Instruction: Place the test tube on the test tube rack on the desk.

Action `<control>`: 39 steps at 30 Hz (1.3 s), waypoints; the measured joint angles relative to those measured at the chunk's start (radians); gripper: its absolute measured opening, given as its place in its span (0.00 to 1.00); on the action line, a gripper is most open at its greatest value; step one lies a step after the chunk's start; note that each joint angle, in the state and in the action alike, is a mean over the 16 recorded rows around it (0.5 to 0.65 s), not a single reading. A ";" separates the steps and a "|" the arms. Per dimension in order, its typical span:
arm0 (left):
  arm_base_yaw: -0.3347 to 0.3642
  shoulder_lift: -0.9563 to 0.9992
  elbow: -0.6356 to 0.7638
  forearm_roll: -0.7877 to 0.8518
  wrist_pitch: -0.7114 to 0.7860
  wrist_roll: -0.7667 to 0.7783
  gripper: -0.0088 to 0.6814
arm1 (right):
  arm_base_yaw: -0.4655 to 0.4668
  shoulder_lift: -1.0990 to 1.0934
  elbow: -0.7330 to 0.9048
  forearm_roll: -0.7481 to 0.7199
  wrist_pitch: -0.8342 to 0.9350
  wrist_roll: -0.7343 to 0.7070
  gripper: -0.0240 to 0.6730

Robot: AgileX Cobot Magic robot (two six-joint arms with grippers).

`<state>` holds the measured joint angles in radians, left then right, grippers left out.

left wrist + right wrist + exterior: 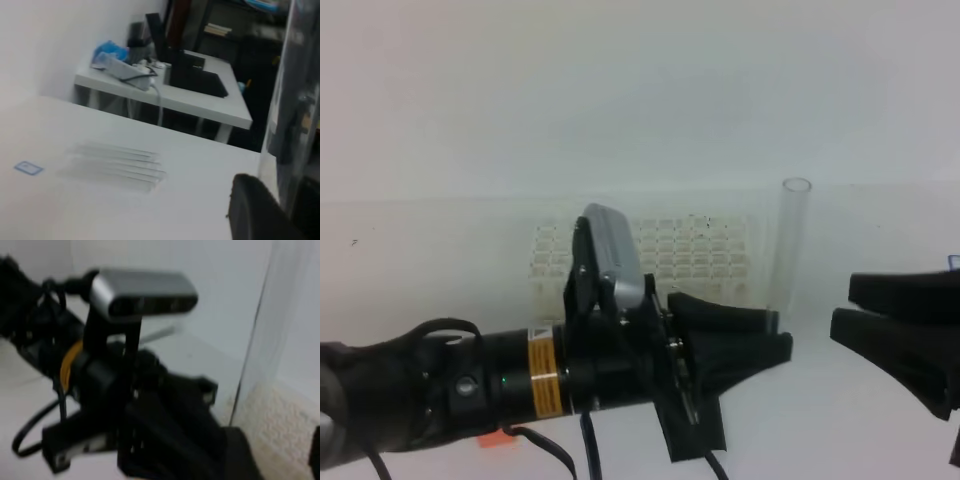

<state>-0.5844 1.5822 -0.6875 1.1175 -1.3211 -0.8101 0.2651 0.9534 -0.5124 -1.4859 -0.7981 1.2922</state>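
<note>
Currently the test tube (790, 245) stands upright at the right end of the rack (650, 255), open rim up, its lower end pinched at the tips of the left claw (775, 335). That claw is fully closed on the tube — in its own wrist view the tube fills the right edge as a clear vertical streak just past a dark finger (255, 210). Held low and vertical like this, the tube leaves its upper part free for the right claw to grasp; I judge that to be the reason for the grip point.

The rack sits on the white surface (440, 250) behind the left arm, and the arm and its camera hide the front rows. The tube's base is not in a hole, only beside the rack.

The right claw (890, 315) waits just to the right of the tube, jaws part open, holding nothing, clear of the glass. Likely it is poised to take the upright tube by its upper part.

Risk, as judged: clear glass against white, so alignment over the small holes is hard to check.
</note>
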 joint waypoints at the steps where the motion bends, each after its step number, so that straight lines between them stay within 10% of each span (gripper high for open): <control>1: -0.016 -0.001 0.000 -0.006 0.000 -0.006 0.01 | 0.000 0.003 -0.004 0.029 -0.014 -0.016 0.41; 10: -0.097 -0.003 0.000 -0.051 0.001 -0.029 0.01 | 0.000 0.009 -0.046 0.194 -0.079 -0.076 0.76; 21: -0.108 -0.003 0.000 -0.063 0.002 -0.051 0.01 | 0.000 0.043 -0.063 0.266 -0.133 -0.079 0.79; 39: -0.107 -0.003 0.000 -0.038 0.025 -0.181 0.15 | 0.001 0.185 -0.143 0.203 -0.222 -0.062 0.26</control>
<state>-0.6913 1.5788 -0.6875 1.0799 -1.2958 -0.9915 0.2664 1.1386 -0.6554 -1.2825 -1.0203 1.2305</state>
